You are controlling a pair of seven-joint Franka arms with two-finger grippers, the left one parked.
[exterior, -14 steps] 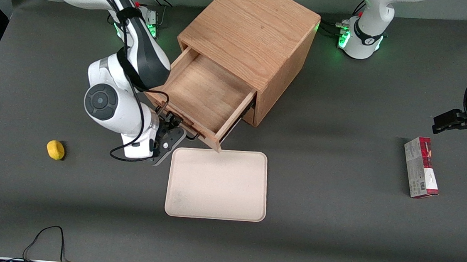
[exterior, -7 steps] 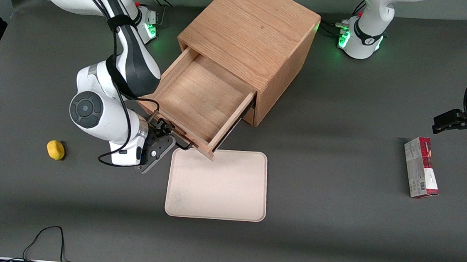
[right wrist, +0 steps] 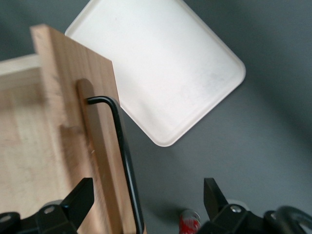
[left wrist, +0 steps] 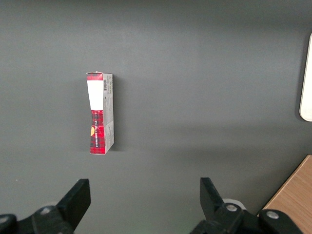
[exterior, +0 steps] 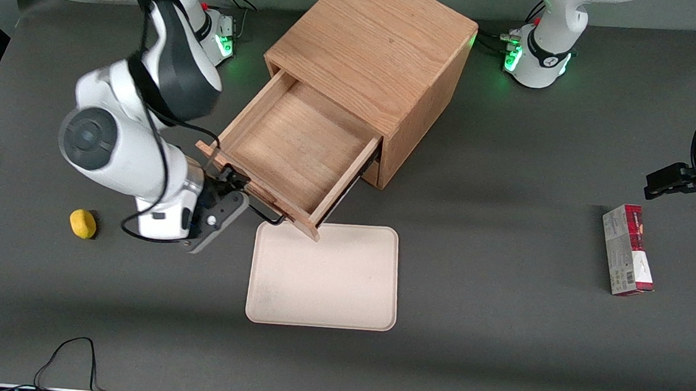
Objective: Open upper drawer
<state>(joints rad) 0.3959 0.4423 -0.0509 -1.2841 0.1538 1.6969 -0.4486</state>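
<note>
The upper drawer (exterior: 296,148) is light oak and stands pulled far out of the oak cabinet (exterior: 371,54), its inside bare. Its long black bar handle (exterior: 263,212) runs along the front panel (right wrist: 73,97), also seen in the right wrist view (right wrist: 124,156). My right gripper (exterior: 232,181) hovers at the front panel's end nearest the working arm. In the wrist view the gripper (right wrist: 146,197) is open, its fingers (right wrist: 80,200) wide apart, with the handle passing between them untouched. The lower drawer is hidden under the upper one.
A cream tray (exterior: 324,274) lies on the grey table just in front of the open drawer, also in the right wrist view (right wrist: 161,68). A small yellow object (exterior: 83,223) lies toward the working arm's end. A red and white box (exterior: 627,250) lies toward the parked arm's end.
My gripper has slid along the drawer front toward the working arm's end, and the arm has swung the same way. The drawer stays open, its front shifted slightly early on.
</note>
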